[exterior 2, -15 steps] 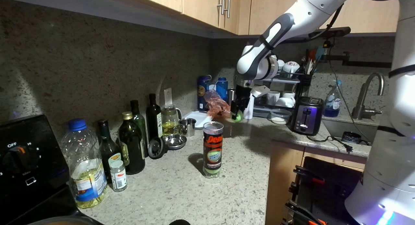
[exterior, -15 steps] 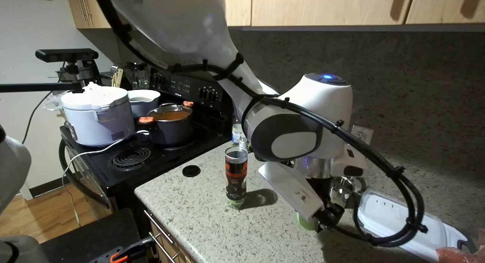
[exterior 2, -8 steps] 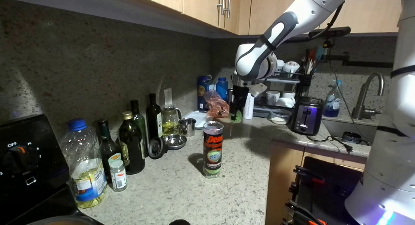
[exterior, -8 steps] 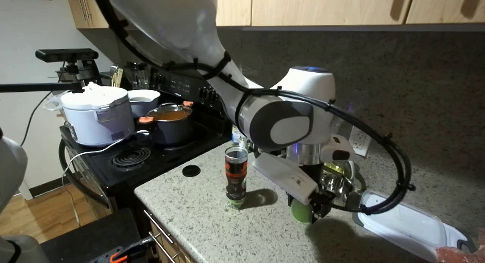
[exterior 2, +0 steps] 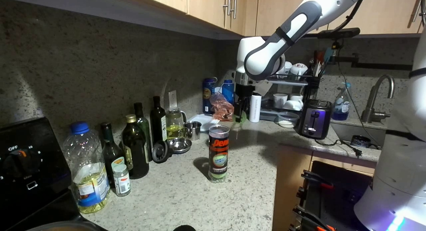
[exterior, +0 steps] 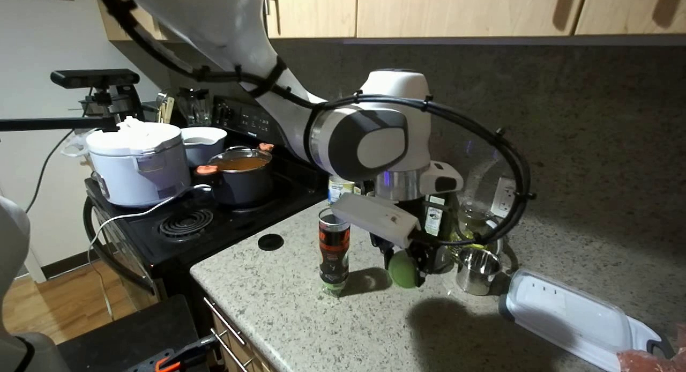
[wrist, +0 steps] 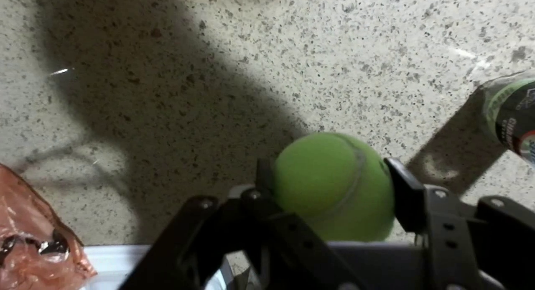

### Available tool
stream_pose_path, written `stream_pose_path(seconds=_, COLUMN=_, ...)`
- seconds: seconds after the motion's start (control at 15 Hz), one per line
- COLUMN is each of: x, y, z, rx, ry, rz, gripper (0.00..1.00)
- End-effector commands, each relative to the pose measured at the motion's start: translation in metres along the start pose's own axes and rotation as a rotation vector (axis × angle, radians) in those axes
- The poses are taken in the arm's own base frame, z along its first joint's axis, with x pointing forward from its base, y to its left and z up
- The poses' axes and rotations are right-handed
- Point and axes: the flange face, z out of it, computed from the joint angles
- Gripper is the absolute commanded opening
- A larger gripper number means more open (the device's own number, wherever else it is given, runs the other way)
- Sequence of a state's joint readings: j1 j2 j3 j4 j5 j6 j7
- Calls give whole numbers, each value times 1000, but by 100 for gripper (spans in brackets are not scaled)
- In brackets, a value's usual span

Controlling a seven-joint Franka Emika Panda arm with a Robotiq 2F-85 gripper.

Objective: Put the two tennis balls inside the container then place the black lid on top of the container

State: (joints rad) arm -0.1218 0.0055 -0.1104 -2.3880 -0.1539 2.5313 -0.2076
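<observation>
- Wrist view: my tool is grasping a tennis ball, one finger pressed to each side, and the ball looks clear of the tabletop.
- In both exterior views the container stands upright with its mouth uncovered; the green below its label I take for the other ball.
- In an exterior view the black lid lies flat on the tabletop, well apart from the container.
- I expect the held ball to be light, springy and grippy with its felt; this hold around its middle should suit it, though the fingers may meet the rim, so I'd let go just above the mouth.
- I judge the container thin-walled and easy to tip, best not nudged; the lid, thin and stiff, I'd take by opposite edges.
- Against a second ago, my tool has brought the ball nearer the container and, it seems, higher; the steel cup shows more fully, while container and lid sit where they did.
</observation>
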Motion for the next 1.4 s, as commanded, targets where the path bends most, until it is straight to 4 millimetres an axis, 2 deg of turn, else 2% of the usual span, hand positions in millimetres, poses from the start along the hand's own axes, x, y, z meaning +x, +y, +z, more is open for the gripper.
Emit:
stream_pose_path(seconds=0.0, x=-13, y=-27, z=-27, rx=-9, ry=9, rz=-29, gripper=42)
stream_pose_path(seconds=1.0, x=-8, y=-144, z=-91, rx=-67, ry=100, rz=-306, gripper=42)
stream_pose_path(seconds=1.33, x=-9, y=-180, z=-102, rx=-57, ry=107, rz=-398, gripper=42)
